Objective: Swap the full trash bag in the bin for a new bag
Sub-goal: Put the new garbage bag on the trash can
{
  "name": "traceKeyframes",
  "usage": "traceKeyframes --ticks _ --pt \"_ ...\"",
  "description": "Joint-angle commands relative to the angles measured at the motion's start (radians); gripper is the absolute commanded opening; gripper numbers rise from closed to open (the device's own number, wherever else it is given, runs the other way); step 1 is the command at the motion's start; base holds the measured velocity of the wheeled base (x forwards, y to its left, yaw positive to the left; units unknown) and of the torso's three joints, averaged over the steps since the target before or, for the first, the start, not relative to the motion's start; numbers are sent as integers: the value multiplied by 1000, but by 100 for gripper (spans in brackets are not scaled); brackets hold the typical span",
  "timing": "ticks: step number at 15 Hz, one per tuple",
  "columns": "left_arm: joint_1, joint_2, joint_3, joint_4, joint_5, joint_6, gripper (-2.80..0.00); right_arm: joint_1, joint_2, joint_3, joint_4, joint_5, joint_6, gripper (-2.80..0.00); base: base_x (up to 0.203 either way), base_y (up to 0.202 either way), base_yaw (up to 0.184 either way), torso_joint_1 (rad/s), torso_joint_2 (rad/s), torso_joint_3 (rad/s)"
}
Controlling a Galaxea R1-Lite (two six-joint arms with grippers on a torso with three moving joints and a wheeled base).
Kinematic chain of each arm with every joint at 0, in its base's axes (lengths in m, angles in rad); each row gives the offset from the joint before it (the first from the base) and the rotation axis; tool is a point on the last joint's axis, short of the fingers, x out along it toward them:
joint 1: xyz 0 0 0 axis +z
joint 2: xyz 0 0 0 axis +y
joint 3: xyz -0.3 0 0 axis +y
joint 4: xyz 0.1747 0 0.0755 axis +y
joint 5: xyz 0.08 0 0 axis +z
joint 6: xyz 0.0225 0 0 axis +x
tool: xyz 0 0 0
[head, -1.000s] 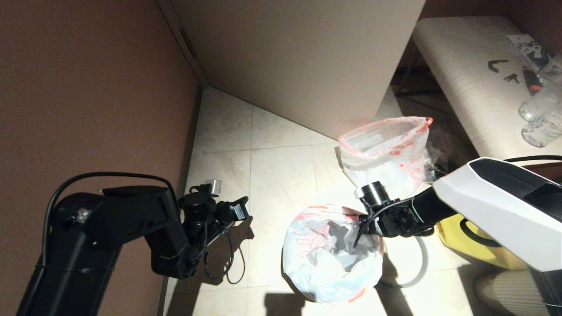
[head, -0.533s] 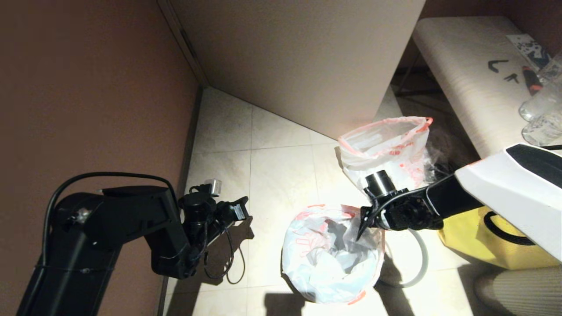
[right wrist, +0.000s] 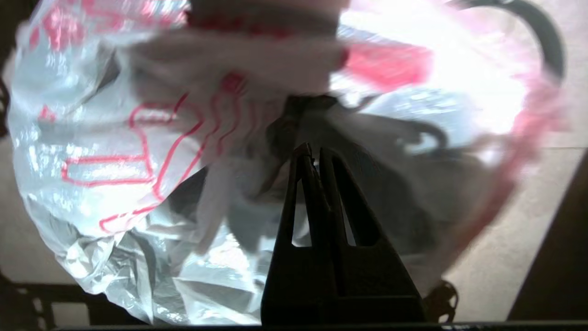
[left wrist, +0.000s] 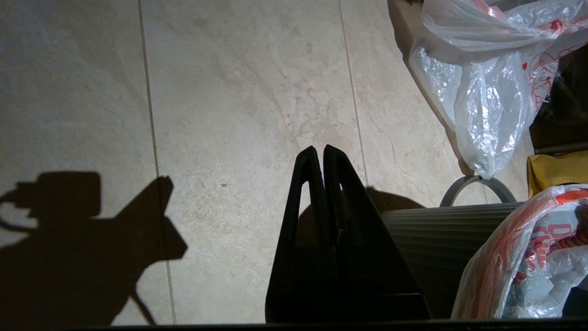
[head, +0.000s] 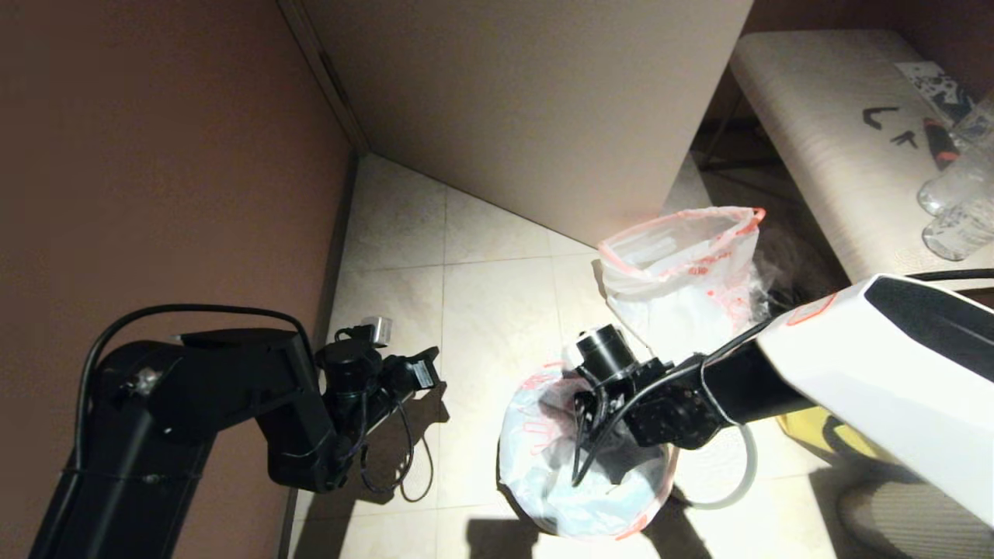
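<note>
The new bag [head: 543,450] lines the grey bin [left wrist: 441,239], its red-orange hem folded over the rim. The bin's ribbed wall shows in the left wrist view. My right gripper [head: 608,402] reaches down into the bag's mouth, shut, with crumpled film all round its tips [right wrist: 312,151]. The full trash bag [head: 683,268] stands open-topped on the floor behind the bin, against the beige panel. The thin grey hoop [head: 742,477] lies on the tiles right of the bin. My left gripper [left wrist: 320,149] is shut, parked low to the bin's left.
A yellow tote [head: 808,431] sits on the floor to the right, under my right arm. A cream bench [head: 823,140] with clear bottles [head: 951,206] stands at the far right. A brown wall runs along the left and a beige panel [head: 528,101] behind.
My right gripper has swung left from the bin's right rim, turned downward and dipped into the bag's opening. The left arm has not moved.
</note>
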Motion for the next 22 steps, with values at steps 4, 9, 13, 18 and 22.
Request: traceKeyframes --ticks 4,9,13,18,22 --pt "0 6 -1 -8 0 -2 -280 31 266 -127 -7 -4 -3 -280 0 0 0 0 0 0" --pt "0 8 -5 -8 0 -1 -280 -12 438 -338 -19 -3 -12 -280 0 0 0 0 0 0" --pt "0 8 -7 -8 0 -1 -280 -24 476 -365 -20 -3 -33 -280 0 0 0 0 0 0" --pt "-2 9 -5 -11 -1 -1 -280 -26 495 -373 -13 -4 -60 -280 0 0 0 0 0 0" --pt "-2 9 -5 -14 -1 -1 -280 -10 402 -320 -10 -10 -49 -280 0 0 0 0 0 0"
